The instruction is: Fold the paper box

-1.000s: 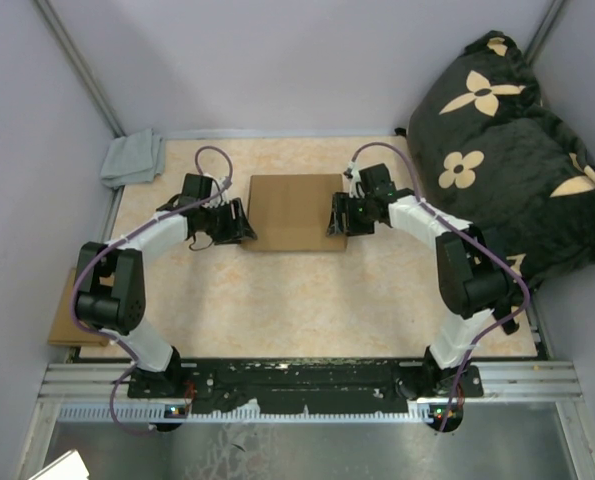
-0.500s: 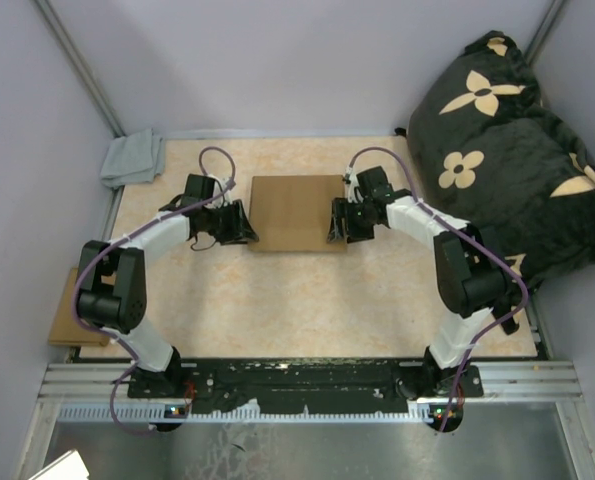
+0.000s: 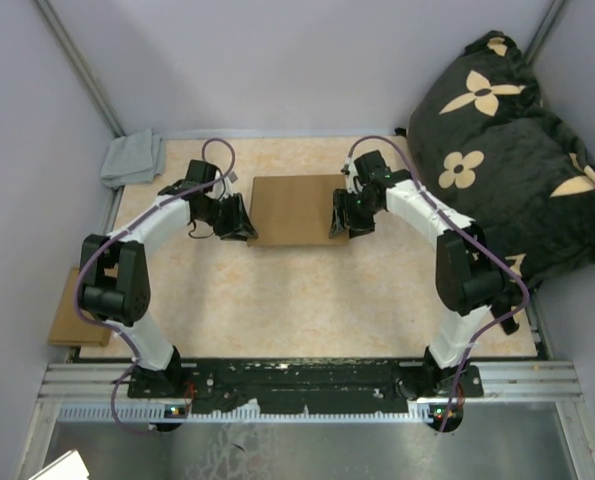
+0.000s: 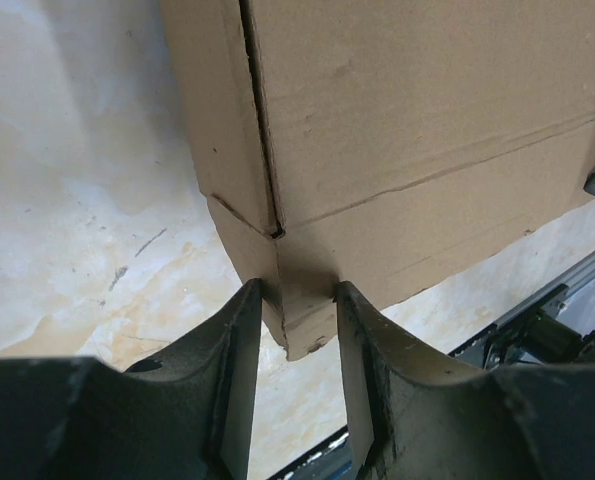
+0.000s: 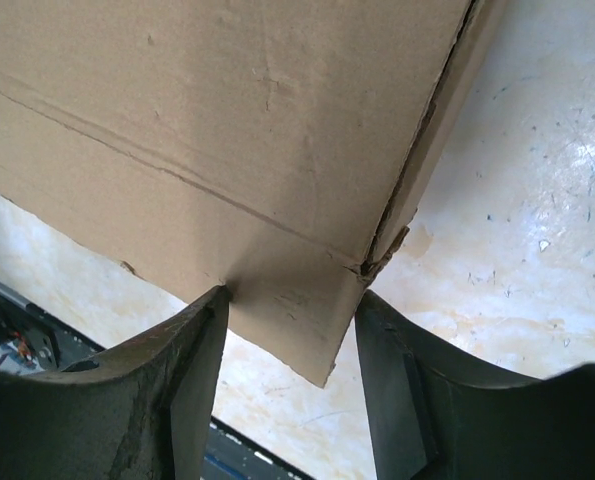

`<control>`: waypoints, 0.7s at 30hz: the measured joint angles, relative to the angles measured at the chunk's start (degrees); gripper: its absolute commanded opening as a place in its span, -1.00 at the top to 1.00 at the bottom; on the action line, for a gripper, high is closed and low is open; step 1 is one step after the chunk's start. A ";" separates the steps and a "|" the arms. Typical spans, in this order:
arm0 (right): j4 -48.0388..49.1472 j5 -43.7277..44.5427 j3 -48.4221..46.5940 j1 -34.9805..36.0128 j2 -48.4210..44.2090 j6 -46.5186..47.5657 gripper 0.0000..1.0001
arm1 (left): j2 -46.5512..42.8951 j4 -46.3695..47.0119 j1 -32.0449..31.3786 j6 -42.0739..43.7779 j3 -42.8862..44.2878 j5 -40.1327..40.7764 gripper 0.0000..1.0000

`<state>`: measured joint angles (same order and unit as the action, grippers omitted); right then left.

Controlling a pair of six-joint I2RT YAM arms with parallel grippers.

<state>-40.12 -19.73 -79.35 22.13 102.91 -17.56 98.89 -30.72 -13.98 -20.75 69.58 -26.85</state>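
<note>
The paper box [image 3: 297, 208] lies as a flat brown cardboard rectangle in the middle of the table, one arm at each side. My left gripper [image 3: 237, 219] is at its left near corner. In the left wrist view both fingers of this gripper [image 4: 299, 300] press against a small corner flap of the box [image 4: 427, 100]. My right gripper [image 3: 342, 216] is at the box's right near corner. In the right wrist view its jaws [image 5: 292, 300] straddle the corner flap of the box [image 5: 227, 100]; one finger touches the cardboard, the other stands a little off it.
A grey cloth [image 3: 132, 158] lies at the table's far left corner. A black cushion with tan flowers [image 3: 507, 140] fills the far right. A smaller cardboard piece [image 3: 65, 318] sits off the table's left edge. The arm bases' rail [image 3: 307, 385] runs along the near edge.
Both grippers have narrowed around the box's near corners and shifted slightly toward the far side. The left one now pinches the corner flap.
</note>
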 measured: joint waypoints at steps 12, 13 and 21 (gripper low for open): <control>-4.87 -0.04 -2.43 0.22 3.93 1.09 -0.10 | 0.55 -5.01 -0.13 1.55 1.11 -0.63 0.18; -4.96 -0.28 -2.45 0.28 4.15 1.09 -0.10 | 0.59 -5.31 -0.13 1.60 1.11 -0.66 0.18; -7.13 -2.43 -3.48 0.26 4.61 1.70 -0.09 | 0.76 -7.06 -0.11 2.40 2.38 -0.76 0.18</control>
<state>-47.24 -22.15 -82.83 22.39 107.53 -15.86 99.66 -37.78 -14.09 -18.35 71.96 -27.62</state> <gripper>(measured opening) 0.549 0.412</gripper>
